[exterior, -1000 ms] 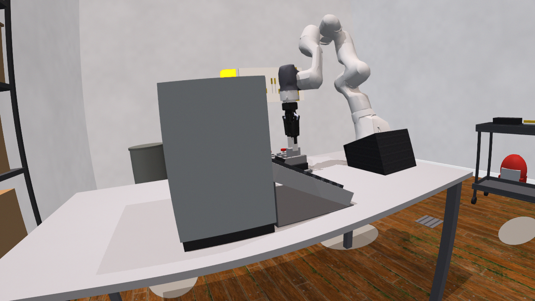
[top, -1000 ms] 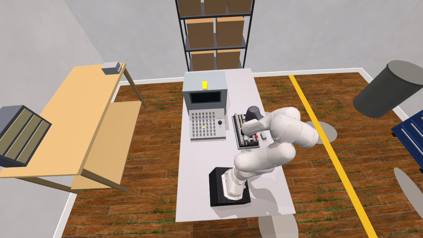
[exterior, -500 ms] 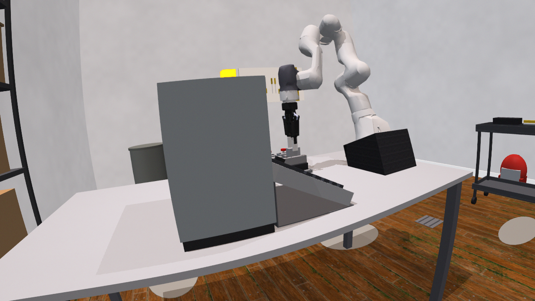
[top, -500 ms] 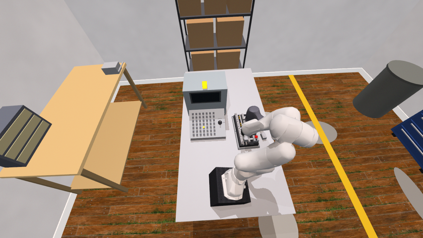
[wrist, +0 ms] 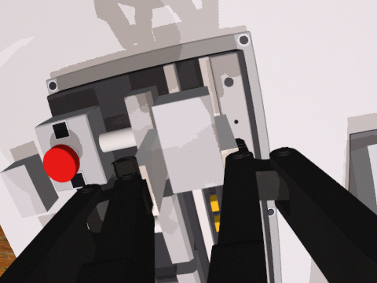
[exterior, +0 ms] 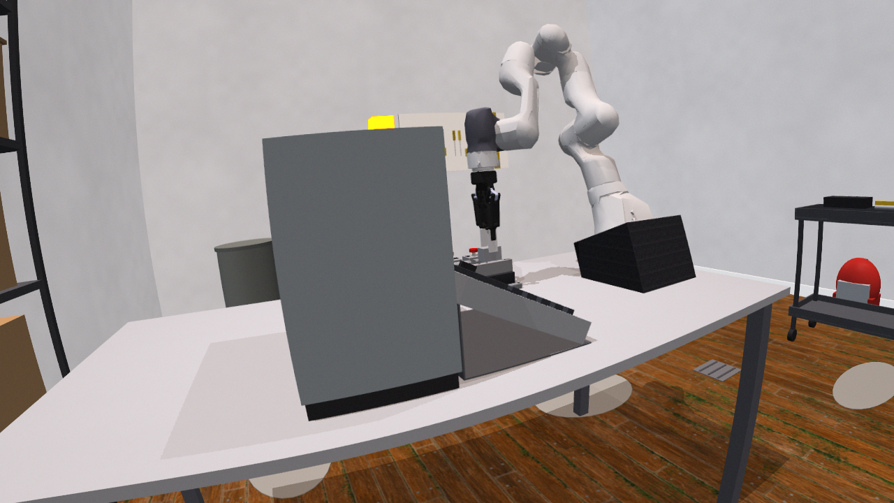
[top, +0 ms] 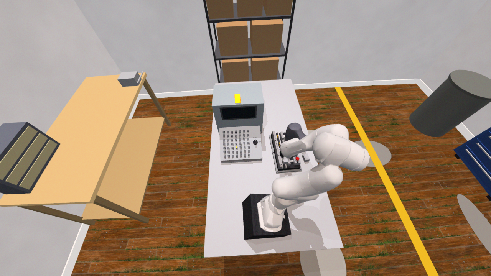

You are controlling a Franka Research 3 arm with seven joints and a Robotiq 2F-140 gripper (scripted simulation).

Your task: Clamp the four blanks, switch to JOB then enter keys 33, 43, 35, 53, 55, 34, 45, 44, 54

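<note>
Red knob (wrist: 61,163), seemingly plain pale grey block (wrist: 188,143)

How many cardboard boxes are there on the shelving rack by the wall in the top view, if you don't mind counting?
7 in view: three on the upper shelf, two on the middle, two below. More may be out of frame or hidden.

Arm (top: 331,147) (exterior: 581,87) arched, gripper (exterior: 489,239) (wrist: 191,141) pointing down, clamped partway shut
</note>
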